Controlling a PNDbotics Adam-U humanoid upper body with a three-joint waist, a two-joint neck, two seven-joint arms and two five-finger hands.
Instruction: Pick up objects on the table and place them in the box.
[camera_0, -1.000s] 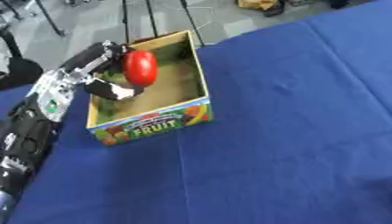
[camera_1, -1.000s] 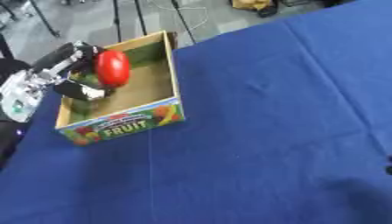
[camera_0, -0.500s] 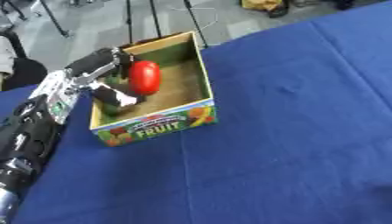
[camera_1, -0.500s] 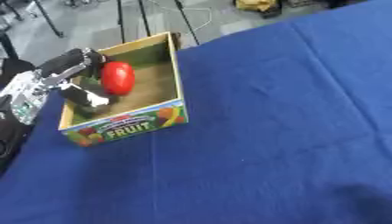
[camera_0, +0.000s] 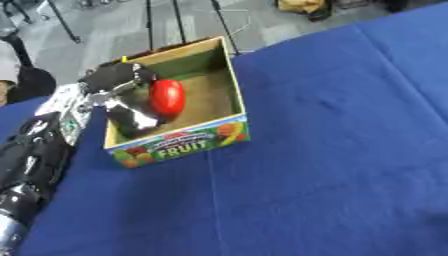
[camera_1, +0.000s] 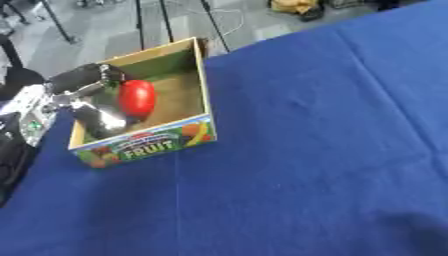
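1. Reaching in over the left wall of the box (camera_0: 234, 85), the left hand (camera_0: 118, 87) has its fingers and thumb curled round a red, oval object (camera_0: 166, 97). The grasp has not been released.
2. The red object sits inside the box, low over the brown floor. Whether it already touches the floor cannot be told from either view.
3. The hand enters from the box's left side because the left arm (camera_0: 35, 155) lies along the left edge of the blue worktop (camera_0: 332, 150). That approach keeps the forearm clear of the printed front panel.
4. The box stands upright near the far left of the worktop, open top facing up. Its front panel carries a fruit picture and the word FRUIT.
5. Judgement: the placing step is near its end. The object is within the walls, so opening the fingers should leave it inside.
6. The right hand shows in neither view.
7. No other loose object is visible on the worktop.
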